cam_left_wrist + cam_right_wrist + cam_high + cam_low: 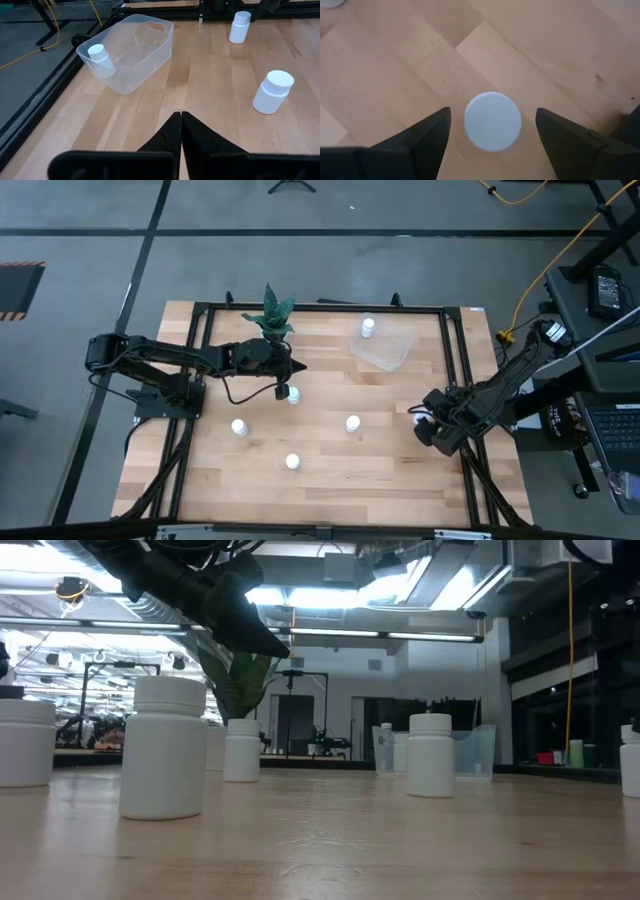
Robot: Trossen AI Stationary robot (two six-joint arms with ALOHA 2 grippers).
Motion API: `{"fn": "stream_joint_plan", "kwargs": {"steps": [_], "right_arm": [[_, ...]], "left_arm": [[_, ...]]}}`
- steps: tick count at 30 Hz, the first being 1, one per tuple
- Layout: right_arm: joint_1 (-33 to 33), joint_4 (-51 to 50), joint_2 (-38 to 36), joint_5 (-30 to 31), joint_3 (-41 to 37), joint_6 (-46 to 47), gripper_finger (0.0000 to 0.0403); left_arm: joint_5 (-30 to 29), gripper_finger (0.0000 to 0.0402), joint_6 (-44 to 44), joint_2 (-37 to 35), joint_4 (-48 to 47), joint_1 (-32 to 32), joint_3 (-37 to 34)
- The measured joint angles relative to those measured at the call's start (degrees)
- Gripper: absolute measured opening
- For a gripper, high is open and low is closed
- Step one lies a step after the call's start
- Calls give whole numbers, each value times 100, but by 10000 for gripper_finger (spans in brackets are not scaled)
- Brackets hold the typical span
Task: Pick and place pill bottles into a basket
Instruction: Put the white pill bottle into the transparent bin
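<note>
- One pill bottle [101,60] stood in the basket [150,47], far right on the worktop [330,470].
- Five bottles remained outside.
- Left tool [180,131] was shut, empty.
- Right tool [492,125] stood wide open around a bottle [493,120], not yet gripping.

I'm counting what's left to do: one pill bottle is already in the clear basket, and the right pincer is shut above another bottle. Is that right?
Not quite. The right pincer is open, not shut: the right wrist view shows its two fingers spread wide on either side of a pill bottle's white cap. The rest holds: the left wrist view shows one bottle in the clear basket.
</note>
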Motion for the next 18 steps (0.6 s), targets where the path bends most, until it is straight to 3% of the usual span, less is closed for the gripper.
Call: {"fn": "stream_joint_plan", "kwargs": {"steps": [7, 18], "right_arm": [[-13, 0, 0, -54, 0, -8, 290], [-134, -2, 0, -164, 0, -14, 236]], "left_arm": [[0, 5, 0, 0, 0, -2, 0], [0, 5, 0, 0, 0, 0, 0]]}}
